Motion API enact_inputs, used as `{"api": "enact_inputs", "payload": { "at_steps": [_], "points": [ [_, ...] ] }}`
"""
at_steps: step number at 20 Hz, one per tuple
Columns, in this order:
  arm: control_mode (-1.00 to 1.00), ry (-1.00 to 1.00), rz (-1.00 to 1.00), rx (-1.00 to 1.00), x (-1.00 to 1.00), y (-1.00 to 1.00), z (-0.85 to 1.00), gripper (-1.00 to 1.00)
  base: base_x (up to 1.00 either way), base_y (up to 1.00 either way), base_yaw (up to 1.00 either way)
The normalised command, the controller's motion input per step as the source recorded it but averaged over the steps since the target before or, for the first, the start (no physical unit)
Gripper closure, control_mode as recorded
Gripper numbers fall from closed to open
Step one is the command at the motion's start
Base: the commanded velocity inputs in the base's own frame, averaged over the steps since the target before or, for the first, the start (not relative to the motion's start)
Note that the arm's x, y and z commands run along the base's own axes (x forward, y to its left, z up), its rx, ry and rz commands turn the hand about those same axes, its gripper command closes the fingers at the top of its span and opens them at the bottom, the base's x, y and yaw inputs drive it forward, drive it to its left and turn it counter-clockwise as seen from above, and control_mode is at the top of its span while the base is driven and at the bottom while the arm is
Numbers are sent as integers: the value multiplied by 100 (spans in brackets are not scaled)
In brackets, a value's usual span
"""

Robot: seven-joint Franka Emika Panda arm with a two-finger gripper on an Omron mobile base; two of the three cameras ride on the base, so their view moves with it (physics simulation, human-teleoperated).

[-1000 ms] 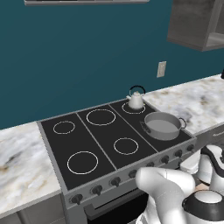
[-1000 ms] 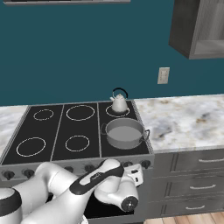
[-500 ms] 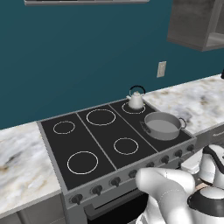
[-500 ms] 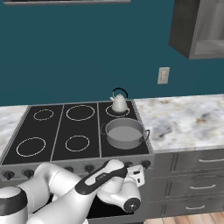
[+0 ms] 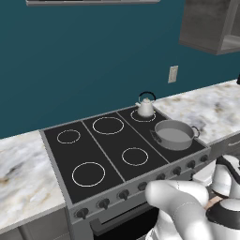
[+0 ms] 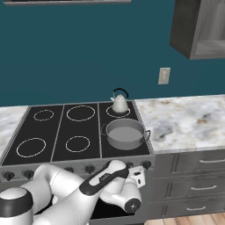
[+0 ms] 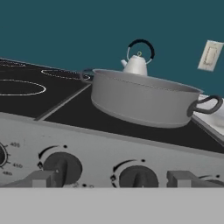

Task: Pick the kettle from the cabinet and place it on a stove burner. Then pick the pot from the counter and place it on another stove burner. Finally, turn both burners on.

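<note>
Gripper (image 7: 111, 181) spread wide, empty, at frame bottom facing two stove knobs (image 7: 139, 176). Pot (image 7: 144, 99) sits on front-right burner, frame centre; kettle (image 7: 135, 64) behind it on back-right burner.

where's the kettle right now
The kettle sits on the back right burner of the stove, just behind the pot, near the wall and left of the counter.

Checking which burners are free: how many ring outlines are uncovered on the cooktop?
4: back-left, back-middle, front-left, front-middle. The kettle and pot cover the right pair.
</note>
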Motion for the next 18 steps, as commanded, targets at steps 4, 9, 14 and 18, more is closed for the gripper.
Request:
{"api": "enact_inputs", "payload": {
  "at_steps": [4, 9, 14, 18],
  "points": [
    [-100, 0, 0, 0, 7, 0, -13, -100, 0, 0, 0],
    [-100, 0, 0, 1, 10, 0, -6, -100, 0, 0, 0],
    [-100, 0, 0, 1, 14, 0, -7, -100, 0, 0, 0],
    [-100, 0, 0, 2, 6, 0, -5, -100, 0, 0, 0]
  ]
}}
